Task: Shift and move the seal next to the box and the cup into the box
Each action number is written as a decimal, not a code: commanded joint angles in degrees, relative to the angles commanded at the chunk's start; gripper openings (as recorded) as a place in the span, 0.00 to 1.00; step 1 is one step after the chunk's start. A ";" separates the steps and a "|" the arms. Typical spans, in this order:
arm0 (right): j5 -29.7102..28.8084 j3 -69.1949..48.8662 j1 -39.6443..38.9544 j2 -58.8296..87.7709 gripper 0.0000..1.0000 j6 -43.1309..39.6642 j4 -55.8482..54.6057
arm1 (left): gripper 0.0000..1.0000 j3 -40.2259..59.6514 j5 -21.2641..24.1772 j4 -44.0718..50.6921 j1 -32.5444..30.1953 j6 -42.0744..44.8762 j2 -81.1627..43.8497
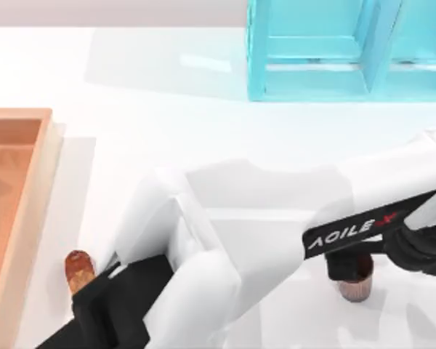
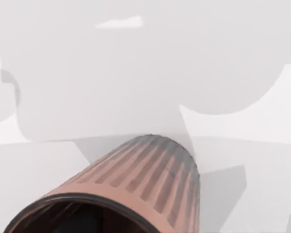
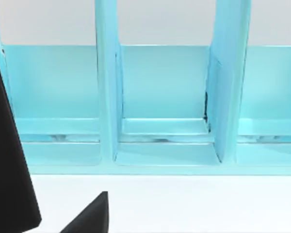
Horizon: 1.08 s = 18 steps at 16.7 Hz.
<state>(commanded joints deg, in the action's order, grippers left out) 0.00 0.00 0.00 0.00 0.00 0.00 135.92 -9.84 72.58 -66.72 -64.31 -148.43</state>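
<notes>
Top view puts the box (image 1: pixel 45 182) at the table's left edge, its floor bare. The seal (image 1: pixel 78 270) stands on the table (image 1: pixel 167 123) outside the box, just right of its right wall near the front corner, not touching it, with a black arm part close to its right. The cup (image 1: pixel 354 285) stands upright well to the right of the box, and the left gripper (image 1: pixel 351 266) sits right on its top. The left wrist view has the cup's dark rim and ribbed side (image 2: pixel 150 179) very close; whether that gripper is clamped on it I cannot tell. The right gripper (image 3: pixel 53 216) is far right of the box, its fingers (image 3: pixel 9 170) apart, facing the turquoise shelf (image 3: pixel 165 97).
</notes>
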 joint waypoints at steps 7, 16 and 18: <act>0.00 0.00 0.00 0.00 1.00 0.00 0.00 | 0.47 0.00 0.00 0.00 0.00 0.00 0.00; 0.00 0.00 0.00 0.00 1.00 0.00 0.00 | 0.00 0.00 0.00 0.00 0.00 0.00 0.00; 0.00 0.00 0.00 0.00 1.00 0.00 0.00 | 0.00 0.00 0.00 0.00 0.00 0.00 0.00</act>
<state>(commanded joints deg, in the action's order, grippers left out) 0.00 0.00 0.00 0.00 0.00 0.00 135.92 -9.84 72.58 -66.72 -64.31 -148.43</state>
